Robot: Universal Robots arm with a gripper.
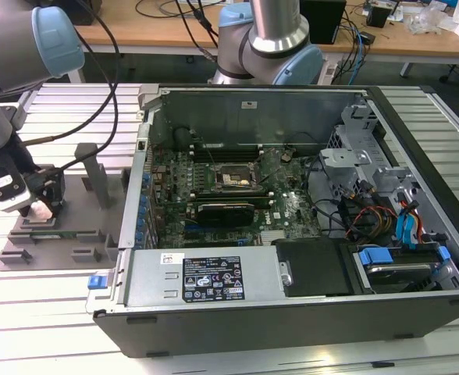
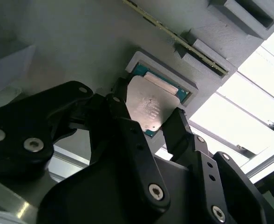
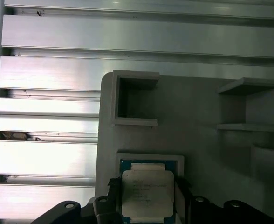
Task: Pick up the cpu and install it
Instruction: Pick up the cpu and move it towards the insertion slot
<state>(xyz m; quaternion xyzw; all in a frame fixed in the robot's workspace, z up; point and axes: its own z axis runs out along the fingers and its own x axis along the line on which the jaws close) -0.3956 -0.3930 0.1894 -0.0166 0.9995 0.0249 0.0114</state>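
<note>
The gripper (image 2: 151, 116) is closed, one finger (image 2: 123, 114) against each side edge of the cpu (image 2: 151, 100). The chip lies flat in a shallow pocket of the grey fixture (image 3: 197, 140), whose raised rim (image 3: 151, 157) hems it closely on the sides. The pocket is open above. Just beyond it stand a hollow box block (image 3: 134, 100) and a shelf-like block (image 3: 249, 105). In the exterior view the fixture rests on the slatted aluminium table (image 1: 42, 312), near that view's left. Right next to it, towards its right, the open computer case (image 1: 292, 301) lies on its side. The case's walls ring the dark socket (image 1: 233, 180).
</note>
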